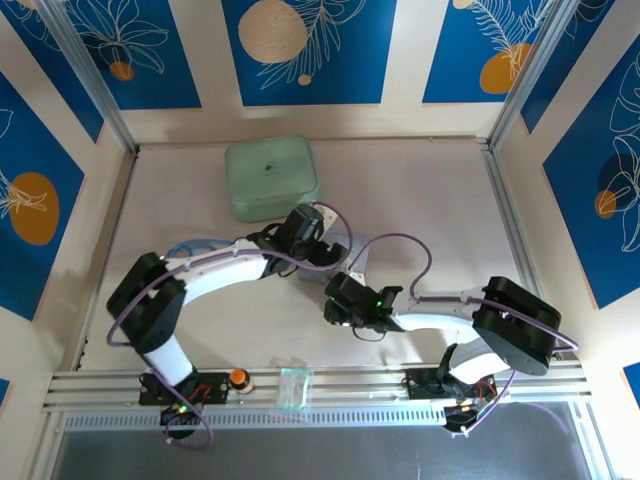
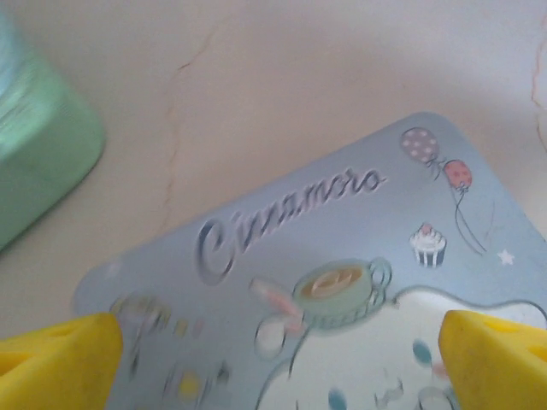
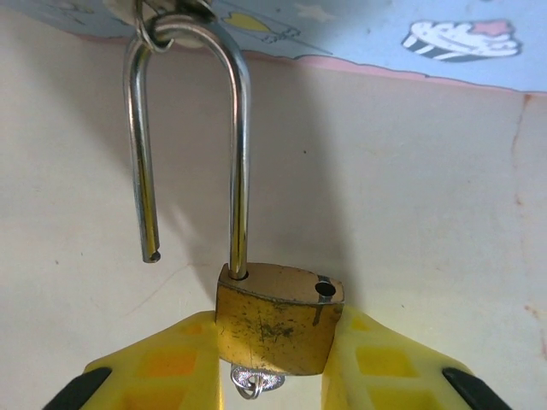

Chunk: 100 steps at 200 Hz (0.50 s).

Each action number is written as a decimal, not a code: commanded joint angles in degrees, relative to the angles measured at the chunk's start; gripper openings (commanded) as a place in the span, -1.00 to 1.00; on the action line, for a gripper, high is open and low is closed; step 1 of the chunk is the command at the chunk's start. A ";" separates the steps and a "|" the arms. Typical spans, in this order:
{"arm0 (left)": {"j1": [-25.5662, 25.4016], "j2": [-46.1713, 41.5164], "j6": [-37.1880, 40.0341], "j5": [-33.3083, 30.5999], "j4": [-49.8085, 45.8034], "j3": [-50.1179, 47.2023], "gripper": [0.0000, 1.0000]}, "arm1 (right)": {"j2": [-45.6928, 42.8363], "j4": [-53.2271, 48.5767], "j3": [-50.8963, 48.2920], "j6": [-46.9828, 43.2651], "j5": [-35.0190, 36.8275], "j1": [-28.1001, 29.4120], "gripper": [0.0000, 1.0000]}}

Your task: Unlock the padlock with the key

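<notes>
My right gripper (image 3: 277, 331) is shut on the brass padlock (image 3: 275, 318), with a yellow finger pressed to each side of its body. The silvery shackle (image 3: 240, 154) stands open: one leg sits in the body, and the free end (image 3: 150, 253) hangs clear of its hole. The top of the shackle is hooked through a metal ring on the lavender cartoon tin (image 3: 385, 34). The small silvery key (image 3: 256, 381) sticks out of the bottom of the padlock. My left gripper (image 2: 282, 363) is open close over the tin's lid (image 2: 325, 248), a yellow finger (image 2: 60, 359) at each side.
A pale green tin (image 1: 271, 177) stands behind the left gripper (image 1: 305, 235) and shows at the left of the left wrist view as the green tin (image 2: 43, 145). A small bottle with an orange cap (image 1: 238, 377) and a clear plastic piece (image 1: 295, 388) lie on the front rail.
</notes>
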 commanded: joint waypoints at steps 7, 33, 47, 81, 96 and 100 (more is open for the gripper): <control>0.63 6.12 13.59 3.01 1.89 6.77 0.99 | 0.27 -13.42 -5.63 3.29 -7.68 -1.05 -0.52; 1.83 11.15 14.81 6.94 -0.27 12.42 0.98 | -0.38 -12.60 -6.82 2.63 -8.51 -2.24 -0.52; 1.87 12.82 14.23 9.11 -4.33 14.47 0.98 | -0.10 -12.69 -6.54 2.57 -8.17 -2.46 -0.53; 1.81 9.51 9.55 7.23 -1.96 5.05 0.91 | -0.98 -10.40 -8.87 4.71 -8.70 -4.53 -0.53; 1.45 7.52 6.21 3.93 -1.66 0.63 0.87 | -2.07 -8.43 -10.80 5.86 -9.50 -5.82 -0.53; 1.31 7.03 5.46 2.97 -1.72 -0.23 0.87 | -2.23 -8.03 -11.11 6.14 -9.55 -5.96 -0.52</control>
